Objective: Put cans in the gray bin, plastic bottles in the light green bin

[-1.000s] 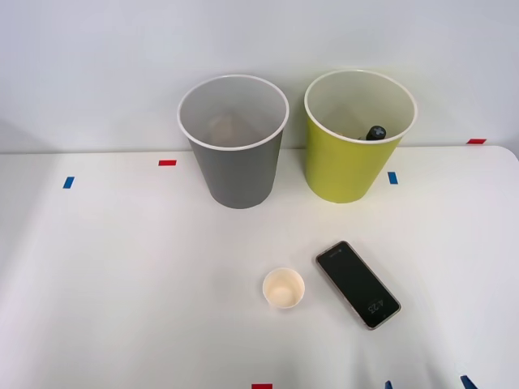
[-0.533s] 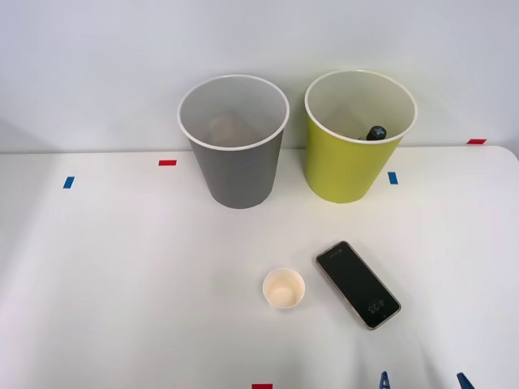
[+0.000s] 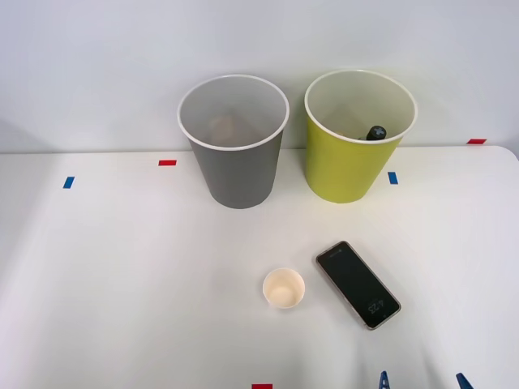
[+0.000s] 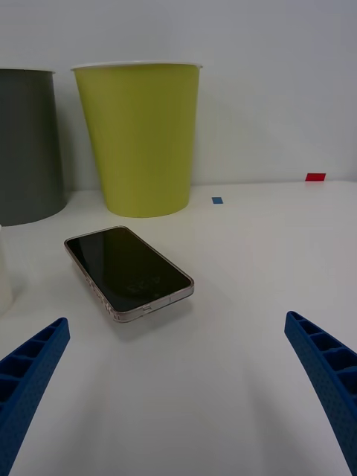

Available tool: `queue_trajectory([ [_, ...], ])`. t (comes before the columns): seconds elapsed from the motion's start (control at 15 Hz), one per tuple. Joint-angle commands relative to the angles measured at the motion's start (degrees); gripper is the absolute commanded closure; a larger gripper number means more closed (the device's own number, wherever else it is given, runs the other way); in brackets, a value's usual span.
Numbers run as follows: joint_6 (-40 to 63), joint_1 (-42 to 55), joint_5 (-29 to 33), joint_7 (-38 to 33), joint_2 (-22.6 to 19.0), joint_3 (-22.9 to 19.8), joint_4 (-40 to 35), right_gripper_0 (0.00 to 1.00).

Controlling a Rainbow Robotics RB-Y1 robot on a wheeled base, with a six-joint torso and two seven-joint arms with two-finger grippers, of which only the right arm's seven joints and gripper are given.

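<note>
From above the arms: tall gray tapered bin with white rim at the back of the white table, tall lime-green tapered bin just beside it toward the robot's right. Black screw cap of a plastic bottle leaning against the lime bin's inner wall; something pale and indistinct low in the gray bin. Nearer, small white paper cup and black smartphone side by side, neither a can nor a bottle. Blue ribbed tips of the right gripper at the near edge, set apart. From the right wrist: same gripper spread wide, nothing between; phone directly ahead, long axis angled across the approach; lime bin beyond it. No loose bottle or can left; sorting probably finished.
</note>
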Motion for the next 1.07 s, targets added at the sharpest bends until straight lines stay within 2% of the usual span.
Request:
queue_trajectory([
  [0.07, 0.02, -0.01, -0.02, 0.01, 0.00, 0.01, 0.00, 0.00],
  [1.07, 0.02, -0.01, -0.02, 0.01, 0.00, 0.01, 0.00, 0.00],
])
